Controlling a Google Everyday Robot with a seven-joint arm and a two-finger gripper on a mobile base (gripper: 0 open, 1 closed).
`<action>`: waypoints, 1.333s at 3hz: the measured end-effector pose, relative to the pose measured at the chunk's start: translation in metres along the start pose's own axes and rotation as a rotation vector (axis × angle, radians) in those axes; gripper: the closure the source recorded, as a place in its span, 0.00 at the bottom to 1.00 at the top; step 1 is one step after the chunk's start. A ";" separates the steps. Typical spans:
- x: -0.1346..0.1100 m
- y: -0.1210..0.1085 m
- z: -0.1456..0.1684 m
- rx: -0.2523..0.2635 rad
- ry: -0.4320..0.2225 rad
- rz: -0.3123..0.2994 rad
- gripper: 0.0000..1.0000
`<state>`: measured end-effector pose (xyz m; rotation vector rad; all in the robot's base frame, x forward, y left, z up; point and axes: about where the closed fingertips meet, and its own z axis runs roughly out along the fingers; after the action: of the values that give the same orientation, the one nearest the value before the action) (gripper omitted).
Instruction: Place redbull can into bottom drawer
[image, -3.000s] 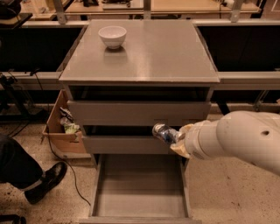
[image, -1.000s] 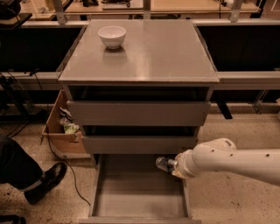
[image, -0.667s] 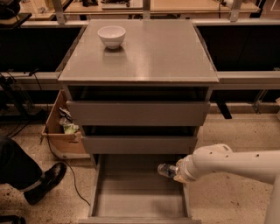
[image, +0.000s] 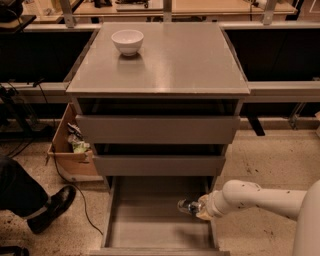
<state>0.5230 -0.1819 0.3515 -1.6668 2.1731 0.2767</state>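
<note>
Camera view: nearest you, the bottom drawer (image: 150, 222) stands pulled out. Your end effector (image: 199, 208) reaches in over its right wall, gripping the redbull can (image: 186, 205), which is held sideways, low inside the drawer by that wall. Far above the drawer, a white bowl (image: 127, 41) sits on the tabletop (image: 180, 60).
</note>
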 end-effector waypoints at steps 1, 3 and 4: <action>0.000 0.000 0.000 0.000 0.000 0.000 1.00; 0.014 0.005 0.061 -0.058 -0.034 -0.038 1.00; 0.015 0.005 0.117 -0.090 -0.056 -0.115 1.00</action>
<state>0.5365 -0.1487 0.2389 -1.8031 2.0435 0.3884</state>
